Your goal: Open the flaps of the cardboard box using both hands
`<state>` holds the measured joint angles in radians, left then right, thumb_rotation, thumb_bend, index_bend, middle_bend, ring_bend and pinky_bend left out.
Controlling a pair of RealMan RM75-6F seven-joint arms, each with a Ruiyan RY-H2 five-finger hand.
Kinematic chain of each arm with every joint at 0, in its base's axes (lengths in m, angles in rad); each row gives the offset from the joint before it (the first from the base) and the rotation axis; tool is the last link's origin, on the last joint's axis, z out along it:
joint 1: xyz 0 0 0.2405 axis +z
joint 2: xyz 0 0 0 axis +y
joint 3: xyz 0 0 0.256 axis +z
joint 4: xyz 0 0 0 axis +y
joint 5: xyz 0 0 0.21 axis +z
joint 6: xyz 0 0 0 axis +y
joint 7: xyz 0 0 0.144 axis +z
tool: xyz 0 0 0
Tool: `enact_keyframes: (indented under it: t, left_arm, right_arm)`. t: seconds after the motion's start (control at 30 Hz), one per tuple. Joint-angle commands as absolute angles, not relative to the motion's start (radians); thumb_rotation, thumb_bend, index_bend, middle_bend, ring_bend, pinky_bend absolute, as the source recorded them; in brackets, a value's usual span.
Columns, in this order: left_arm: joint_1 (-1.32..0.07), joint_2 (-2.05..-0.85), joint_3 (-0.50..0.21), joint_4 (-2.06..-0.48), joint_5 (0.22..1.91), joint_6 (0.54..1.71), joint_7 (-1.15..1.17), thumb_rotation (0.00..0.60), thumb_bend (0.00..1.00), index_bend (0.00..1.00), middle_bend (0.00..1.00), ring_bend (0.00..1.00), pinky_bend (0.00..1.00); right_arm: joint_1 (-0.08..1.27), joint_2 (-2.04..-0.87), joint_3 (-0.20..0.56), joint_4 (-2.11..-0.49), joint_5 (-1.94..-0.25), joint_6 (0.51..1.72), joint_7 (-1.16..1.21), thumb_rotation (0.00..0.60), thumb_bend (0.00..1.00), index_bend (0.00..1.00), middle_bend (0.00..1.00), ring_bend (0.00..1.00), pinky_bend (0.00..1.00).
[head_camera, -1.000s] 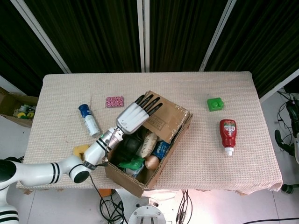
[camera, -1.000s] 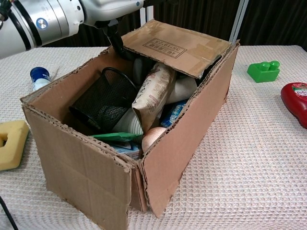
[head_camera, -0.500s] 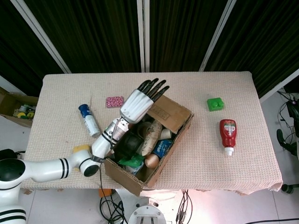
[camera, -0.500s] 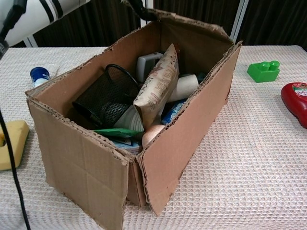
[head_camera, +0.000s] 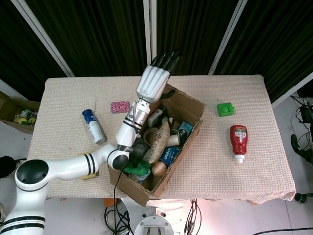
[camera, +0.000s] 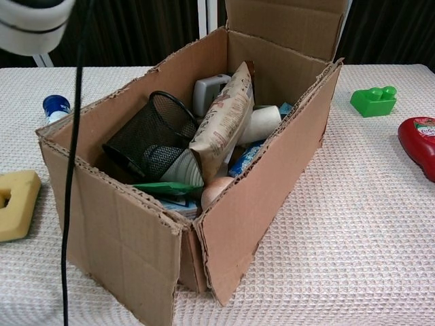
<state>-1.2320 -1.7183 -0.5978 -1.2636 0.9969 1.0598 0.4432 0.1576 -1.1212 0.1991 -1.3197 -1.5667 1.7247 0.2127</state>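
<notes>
The cardboard box (head_camera: 142, 192) stands slantwise at the table's front middle, its top uncovered. Its far flap (camera: 285, 24) stands upright above the back wall, and shows in the head view as a flap (head_camera: 188, 101) at the far end. Inside lie a black mesh basket (camera: 146, 139), a paper snack bag (camera: 221, 125) and other items. My left hand (head_camera: 154, 79) is raised over the box's far left corner, fingers straight and spread, holding nothing. Whether it touches the flap I cannot tell. My right hand shows partly at the head view's right edge.
A blue-capped bottle (head_camera: 94, 126) and a pink item (head_camera: 120, 106) lie left of the box. A yellow sponge (camera: 15, 204) sits at the front left. A green block (head_camera: 225, 108) and a ketchup bottle (head_camera: 238, 141) lie to the right. A black cable (camera: 68, 204) hangs in front.
My left hand has risen and swung toward the far side. The far flap went from lying over the box to standing upright, uncovering the contents.
</notes>
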Motion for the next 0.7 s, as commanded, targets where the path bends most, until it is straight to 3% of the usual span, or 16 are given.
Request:
enact_keyframes:
  t: [0.03,0.4,0.63,0.7]
  left_arm:
    - [-1.381,-1.836,-0.686,-1.055,0.899,1.042,0.447,0.6,0.16,0.0,0.01,0.03,0.17]
    - [-1.509,-1.985,-0.629,-0.713,0.896,0.964,0.401,0.6,0.16,0.0,0.01,0.03,0.17]
    - [-1.511,-1.987,-0.607,-0.669,0.919,0.961,0.371,0.599,0.16,0.0,0.01,0.03,0.17]
    - [-1.48,-1.951,-0.605,-0.729,0.914,0.971,0.379,0.519,0.15,0.0,0.01,0.03,0.17]
  right_arm:
    - [0.155,-1.117,0.201,-1.324,-1.565,1.727,0.219,0.6,0.39,0.0,0.0,0.0,0.0]
    - [0.15,-1.122,0.204,-1.279,-1.539,1.71,0.284,0.6,0.39,0.0,0.0,0.0,0.0]
    - [0.15,-1.137,0.203,-1.239,-1.533,1.701,0.313,0.6,0.39,0.0,0.0,0.0,0.0]
    - [0.148,-1.136,0.202,-1.231,-1.532,1.702,0.319,0.6,0.39,0.0,0.0,0.0,0.0]
